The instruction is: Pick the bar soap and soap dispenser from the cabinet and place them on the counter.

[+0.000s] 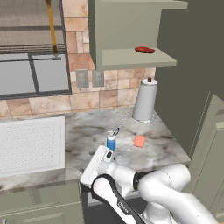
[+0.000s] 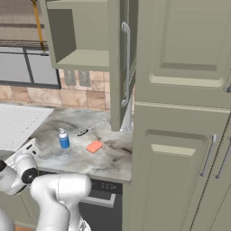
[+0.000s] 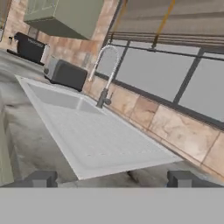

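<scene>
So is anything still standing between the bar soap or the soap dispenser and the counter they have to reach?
Nothing visible: the bar soap and soap dispenser both sit on the counter, apart from each other. The open pincer holds nothing.

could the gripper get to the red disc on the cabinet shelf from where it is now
Probably yes: the cabinet stands open, nothing blocks the red disc, and the open gripper is empty, though low and facing away.

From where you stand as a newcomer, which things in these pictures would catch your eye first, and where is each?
The coral bar soap and blue soap dispenser stand out on the marble counter, side by side but apart. Above them a red disc lies on the open cabinet shelf, over the paper-towel roll. The white arm's open gripper faces the sink.
</scene>
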